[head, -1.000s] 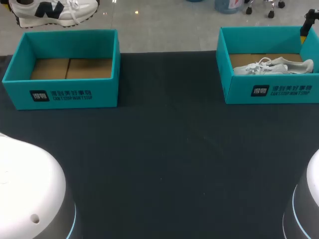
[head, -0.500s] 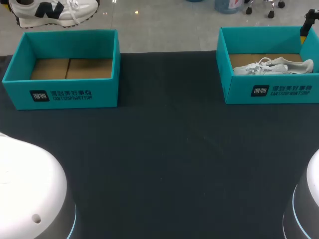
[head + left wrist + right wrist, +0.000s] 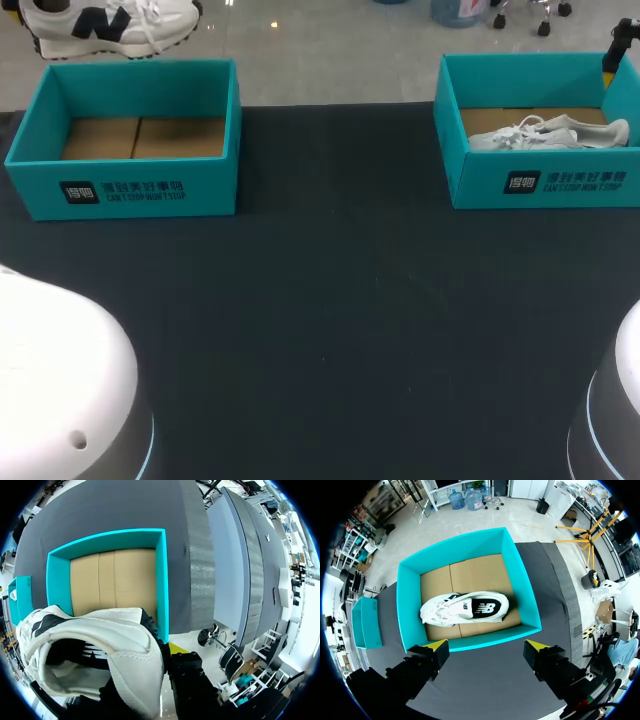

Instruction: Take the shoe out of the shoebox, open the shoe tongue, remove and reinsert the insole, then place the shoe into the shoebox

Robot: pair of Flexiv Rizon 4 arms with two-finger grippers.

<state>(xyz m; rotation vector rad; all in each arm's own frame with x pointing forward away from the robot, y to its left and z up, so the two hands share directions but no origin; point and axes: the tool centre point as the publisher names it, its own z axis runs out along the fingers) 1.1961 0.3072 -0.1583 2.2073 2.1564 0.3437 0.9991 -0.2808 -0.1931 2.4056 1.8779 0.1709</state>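
Upper left, above the teal cardboard shoebox point(image 3: 130, 190), left hand point(image 3: 160, 656) grasps the white sneaker point(image 3: 110, 22); right hand point(image 3: 486, 646) released; tongue-opening next.

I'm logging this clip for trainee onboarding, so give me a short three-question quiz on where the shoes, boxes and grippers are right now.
1. True or false: the left shoebox has nothing in it.
2. Where is the right gripper? A) shut on a shoe; B) open, above the right shoebox; C) inside the left shoebox.
3. Fill in: the left gripper holds a white ____ aloft.

Key: 1. True. 2. B. 3. shoe.
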